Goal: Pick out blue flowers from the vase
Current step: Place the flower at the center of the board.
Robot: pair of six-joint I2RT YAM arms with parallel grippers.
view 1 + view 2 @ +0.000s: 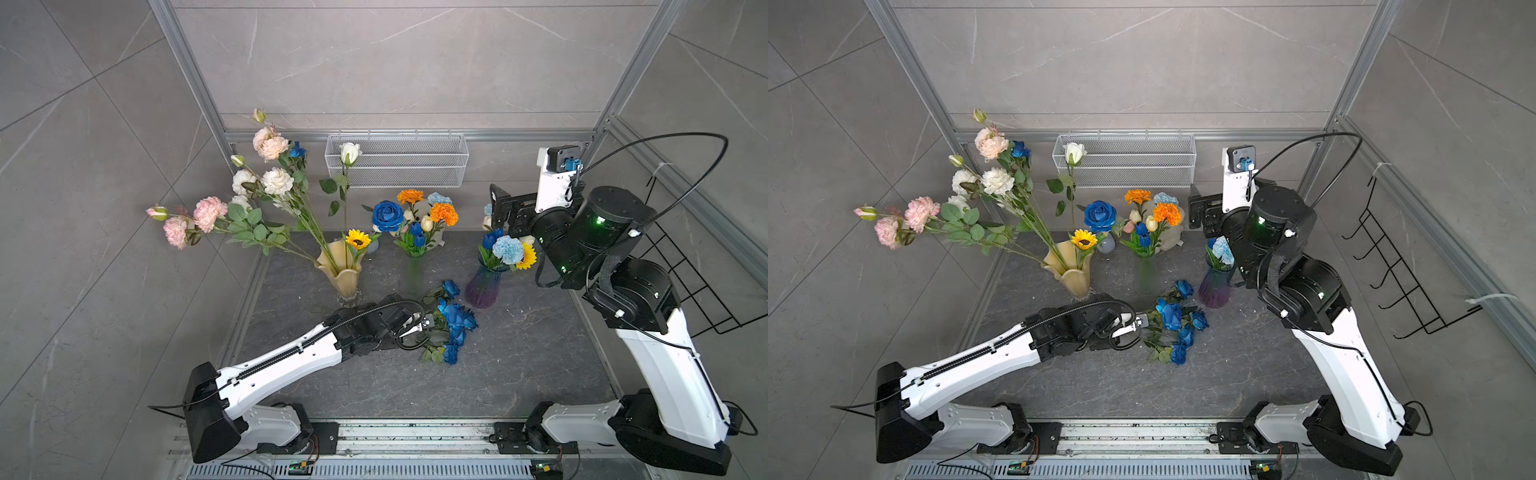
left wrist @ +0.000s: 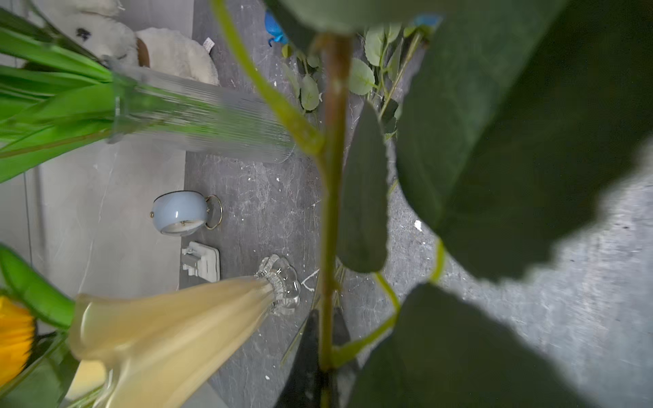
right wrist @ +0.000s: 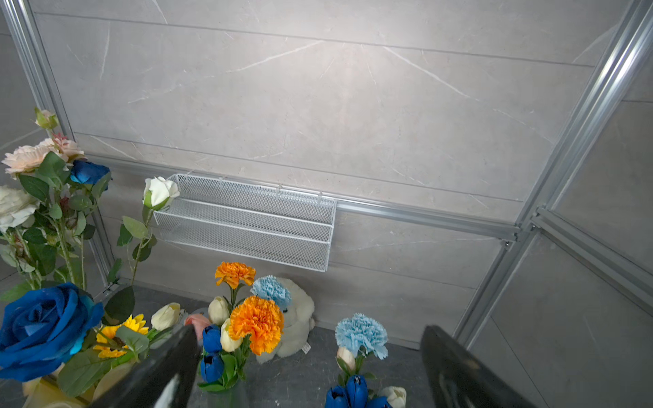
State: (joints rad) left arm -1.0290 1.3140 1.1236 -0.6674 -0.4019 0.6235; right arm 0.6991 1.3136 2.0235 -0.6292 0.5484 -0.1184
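Blue flowers (image 1: 455, 322) lie heaped on the tabletop (image 1: 519, 374) in both top views, near a purple vase (image 1: 482, 291); the left jaws are closed at the heap's edge. Left wrist view: they pinch a green stem (image 2: 330, 212). Right wrist view: the right jaws are spread wide, a blue rose (image 3: 42, 328) and pale blue carnation (image 3: 360, 333) beyond.

Nothing legible anywhere in this scene.
Scanning across now: the white plush toy (image 2: 169, 53) carries a small sewn tag (image 2: 209, 43), its print too tiny and blurred to make out; the little blue clock (image 2: 180, 212) shows its face at a slant, numerals unreadable.
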